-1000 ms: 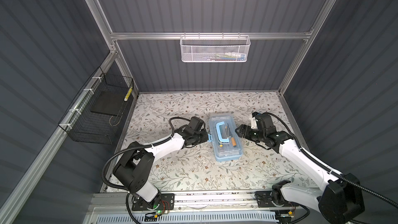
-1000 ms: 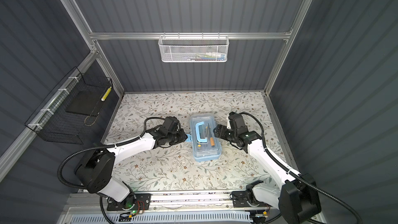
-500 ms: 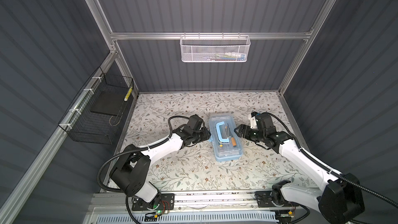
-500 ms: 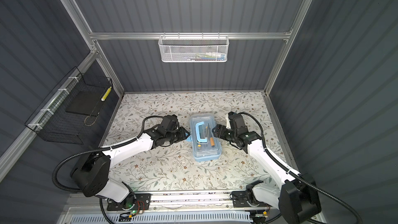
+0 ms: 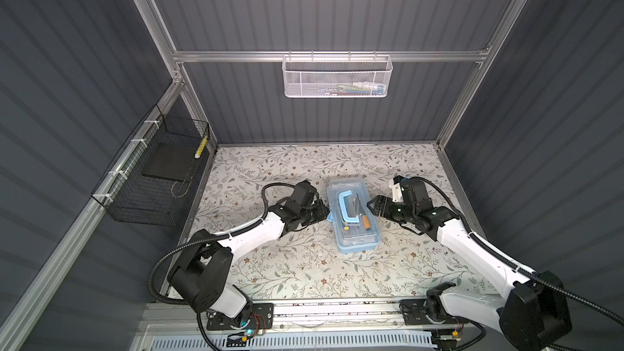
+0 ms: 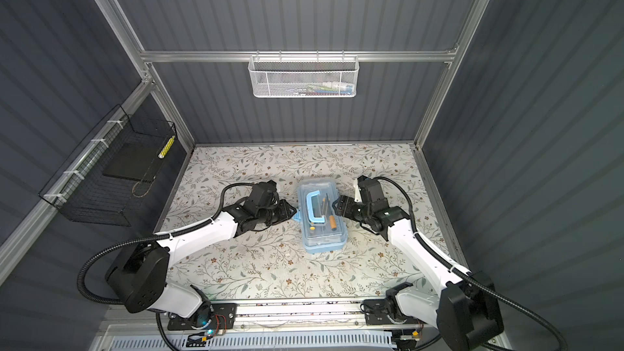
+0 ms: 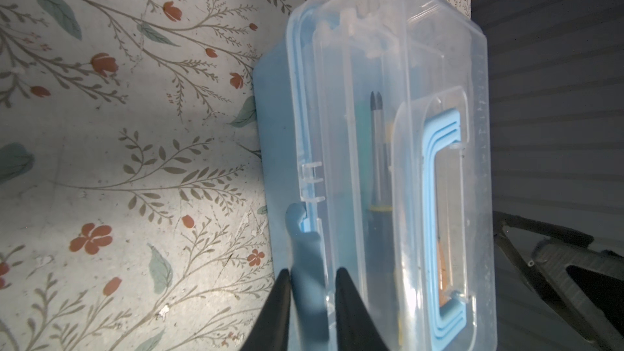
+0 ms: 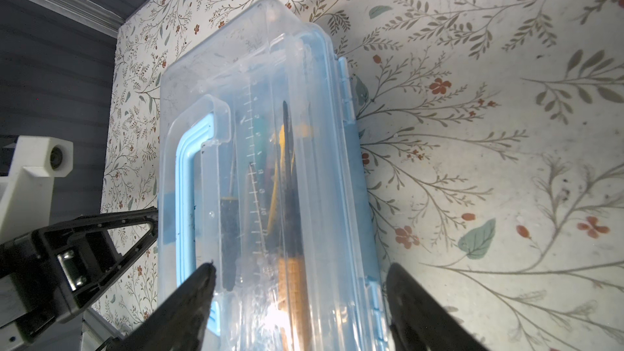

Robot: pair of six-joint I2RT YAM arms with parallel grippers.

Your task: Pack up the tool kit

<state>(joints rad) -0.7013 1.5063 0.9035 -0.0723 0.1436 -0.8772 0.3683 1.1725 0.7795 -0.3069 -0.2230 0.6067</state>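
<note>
Because its lid [image 5: 354, 238] is clear, the blue box [image 5: 358, 250] shows tools [image 5: 365, 227].

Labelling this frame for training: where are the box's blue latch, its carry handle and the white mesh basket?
blue latch [image 7: 305, 248], left wrist view, middle of flap
carry handle [image 5: 342, 209], in a top view, long bar
white mesh basket [image 5: 314, 79], in a top view, front wall

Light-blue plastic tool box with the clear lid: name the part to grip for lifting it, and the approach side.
Probably the long bar of the blue C-shaped plastic handle, taken from above: it lies flat in a recess atop the light-blue plastic tool box, slim enough for jaws.
</note>
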